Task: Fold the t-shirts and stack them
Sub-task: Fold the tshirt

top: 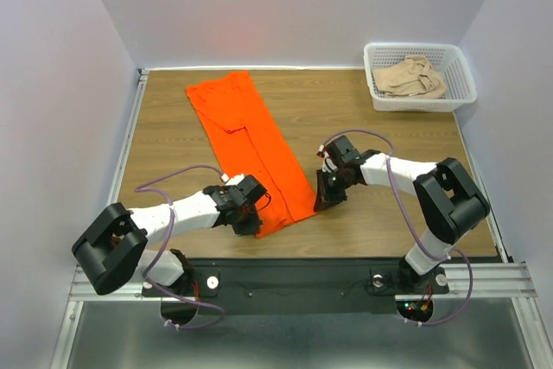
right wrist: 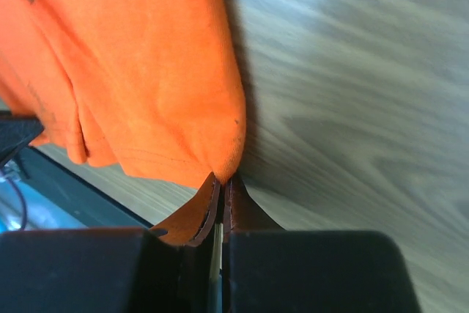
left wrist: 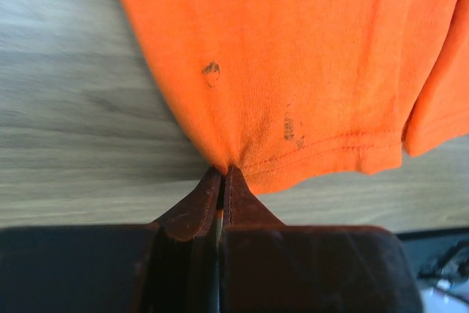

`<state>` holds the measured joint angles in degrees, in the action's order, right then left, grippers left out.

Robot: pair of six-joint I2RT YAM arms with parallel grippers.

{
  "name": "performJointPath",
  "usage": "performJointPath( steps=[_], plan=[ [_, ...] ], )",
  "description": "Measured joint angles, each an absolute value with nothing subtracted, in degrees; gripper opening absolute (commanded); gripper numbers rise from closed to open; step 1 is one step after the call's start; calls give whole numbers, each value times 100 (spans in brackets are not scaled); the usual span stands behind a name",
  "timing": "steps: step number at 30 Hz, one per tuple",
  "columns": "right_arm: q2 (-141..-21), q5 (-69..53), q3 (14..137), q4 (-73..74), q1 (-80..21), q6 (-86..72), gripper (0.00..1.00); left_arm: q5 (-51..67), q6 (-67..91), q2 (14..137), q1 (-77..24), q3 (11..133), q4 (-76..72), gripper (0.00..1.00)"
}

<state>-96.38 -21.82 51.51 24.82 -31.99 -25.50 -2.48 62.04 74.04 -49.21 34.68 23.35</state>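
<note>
ABOVE THE WORKTOP: From the overhead camera, the orange t-shirt lies as a long, narrow folded strip. It runs diagonally across the wooden worktop, from the far left-centre down to the near edge between the two arms. The left pincer sits at the strip's near left corner and the right pincer at its near right corner.

Only this view takes in the beige t-shirt. It lies crumpled inside the white lattice basket at the far right corner of the worktop, well apart from both arms.

AT THE WRISTS: The two wrist cameras show what the overhead picture cannot, the grip itself. In the left wrist view the left pincer is clenched, its jaws drawn almost together. The hem corner of the orange cloth is pinched at the tips. A few small dark marks show on the fabric just above the stitched hem, and bare wood grain shows to the left.

In the right wrist view the right pincer is likewise clenched. Its tips grasp a rounded corner of the same orange cloth, where folded layers bunch. The cloth's edge throws a shadow onto the wood beside it.
</note>
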Motion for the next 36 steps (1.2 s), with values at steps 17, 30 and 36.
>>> performJointPath(
  steps=[17,30,36],
  plan=[
    [-8781,-976,5719,4823,-3205,-2053,1,816,6134,6866,-5645,3673,2751,0],
    [-10261,-840,8947,5142,-3205,-1815,1,-110,5481,6272,-3607,4694,3065,0],
    [-11192,-945,10189,5181,-3205,-1695,1,-502,4991,6287,-2823,4713,2893,0]
  ],
)
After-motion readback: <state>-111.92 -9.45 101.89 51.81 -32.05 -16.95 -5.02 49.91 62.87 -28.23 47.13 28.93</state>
